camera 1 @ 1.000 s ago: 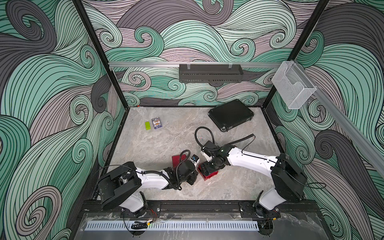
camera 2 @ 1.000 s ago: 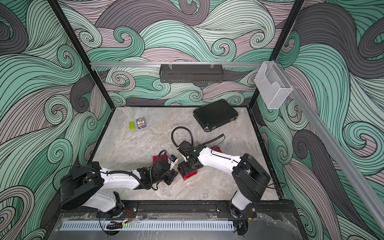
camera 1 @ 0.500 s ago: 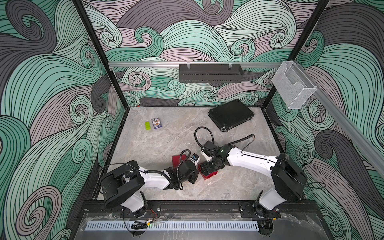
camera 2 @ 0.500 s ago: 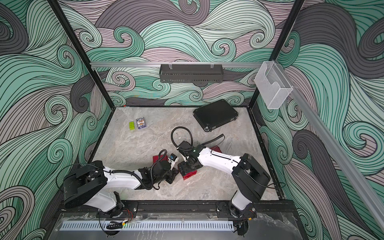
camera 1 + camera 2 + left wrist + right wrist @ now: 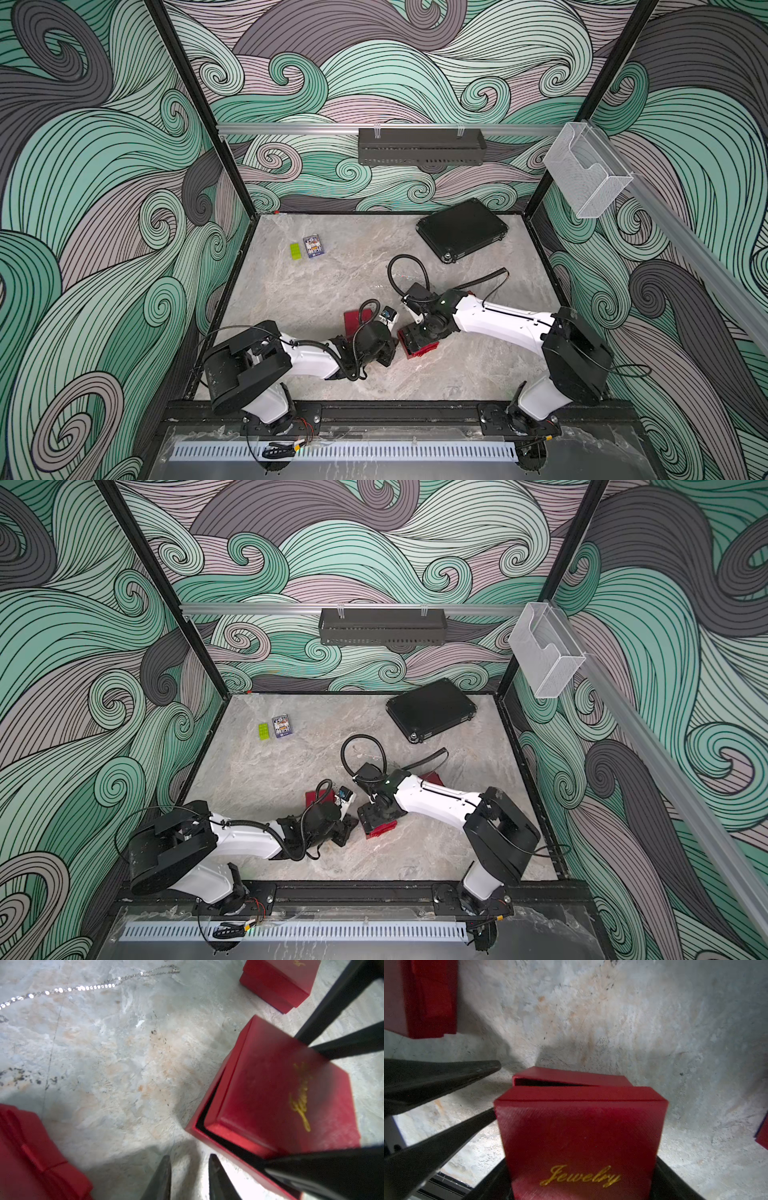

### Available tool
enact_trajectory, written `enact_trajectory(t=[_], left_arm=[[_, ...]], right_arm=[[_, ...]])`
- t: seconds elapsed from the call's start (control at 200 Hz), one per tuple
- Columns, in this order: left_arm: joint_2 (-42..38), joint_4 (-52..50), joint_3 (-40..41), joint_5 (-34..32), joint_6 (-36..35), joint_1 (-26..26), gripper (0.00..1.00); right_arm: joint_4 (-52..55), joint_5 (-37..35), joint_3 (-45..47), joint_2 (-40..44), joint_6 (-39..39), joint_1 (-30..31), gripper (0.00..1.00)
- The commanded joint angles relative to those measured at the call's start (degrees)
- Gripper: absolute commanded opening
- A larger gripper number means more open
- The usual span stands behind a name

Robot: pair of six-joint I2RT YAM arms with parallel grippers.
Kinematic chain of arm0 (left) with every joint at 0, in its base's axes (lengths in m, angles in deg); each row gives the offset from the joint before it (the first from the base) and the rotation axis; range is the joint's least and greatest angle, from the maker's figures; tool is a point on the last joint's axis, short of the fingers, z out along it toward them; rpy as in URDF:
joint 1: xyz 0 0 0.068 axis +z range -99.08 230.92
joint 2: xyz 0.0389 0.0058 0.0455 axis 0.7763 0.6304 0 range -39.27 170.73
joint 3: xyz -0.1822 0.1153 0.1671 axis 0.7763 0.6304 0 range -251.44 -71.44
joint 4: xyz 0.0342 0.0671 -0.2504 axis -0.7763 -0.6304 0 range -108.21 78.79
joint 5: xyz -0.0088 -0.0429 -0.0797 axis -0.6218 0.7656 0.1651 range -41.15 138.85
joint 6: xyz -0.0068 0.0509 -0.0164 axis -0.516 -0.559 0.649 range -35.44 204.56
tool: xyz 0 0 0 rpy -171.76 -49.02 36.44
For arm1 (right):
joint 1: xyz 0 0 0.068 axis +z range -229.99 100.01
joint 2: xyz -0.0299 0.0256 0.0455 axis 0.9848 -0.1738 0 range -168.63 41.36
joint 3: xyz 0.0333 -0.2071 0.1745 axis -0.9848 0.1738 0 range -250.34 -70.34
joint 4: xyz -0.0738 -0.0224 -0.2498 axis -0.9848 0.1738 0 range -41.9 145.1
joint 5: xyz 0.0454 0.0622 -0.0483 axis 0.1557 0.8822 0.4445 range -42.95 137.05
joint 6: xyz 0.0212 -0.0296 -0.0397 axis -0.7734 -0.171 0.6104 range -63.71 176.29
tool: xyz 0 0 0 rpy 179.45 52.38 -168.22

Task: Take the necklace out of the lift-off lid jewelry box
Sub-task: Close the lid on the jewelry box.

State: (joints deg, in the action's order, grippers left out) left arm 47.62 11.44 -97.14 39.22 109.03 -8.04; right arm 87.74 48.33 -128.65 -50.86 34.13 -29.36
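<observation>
The red jewelry box (image 5: 420, 354) (image 5: 381, 832) stands near the table's front middle. My right gripper (image 5: 581, 1188) (image 5: 419, 337) is shut on its lid (image 5: 270, 1095) (image 5: 581, 1126), which bears gold "Jewelry" lettering. The lid sits askew over the base (image 5: 199, 1129) (image 5: 571, 1076), leaving a dark gap; the inside is hidden. My left gripper (image 5: 190, 1167) (image 5: 392, 351) hovers just beside the base, fingers (image 5: 446, 1076) slightly open on nothing. A silver necklace (image 5: 83, 988) lies loose on the marble farther back.
Another red box (image 5: 353, 322) (image 5: 31, 1157) lies under the left wrist, and one more (image 5: 432, 777) (image 5: 278, 980) behind the right arm. At the back are a black case (image 5: 461, 235), a green brick (image 5: 295, 251) and a card pack (image 5: 313, 246).
The left arm's shoulder has turned slightly. Both grippers and the lid stand as they did.
</observation>
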Motion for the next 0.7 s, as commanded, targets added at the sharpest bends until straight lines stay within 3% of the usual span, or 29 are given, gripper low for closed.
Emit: enact_trajectory(t=[0.0,0.695], left_arm=[[-0.59,2.27,0.61,-0.41,1.14,-0.41,0.3],[1.27,7.17,1.26,0.59,1.64,-1.68,0.3]], right_arm=[[0.71,-0.81,-1.64,-0.89,-1.89,0.33,0.82],[0.21,1.08,-1.14,-0.97,-5.33,0.43,0.84]])
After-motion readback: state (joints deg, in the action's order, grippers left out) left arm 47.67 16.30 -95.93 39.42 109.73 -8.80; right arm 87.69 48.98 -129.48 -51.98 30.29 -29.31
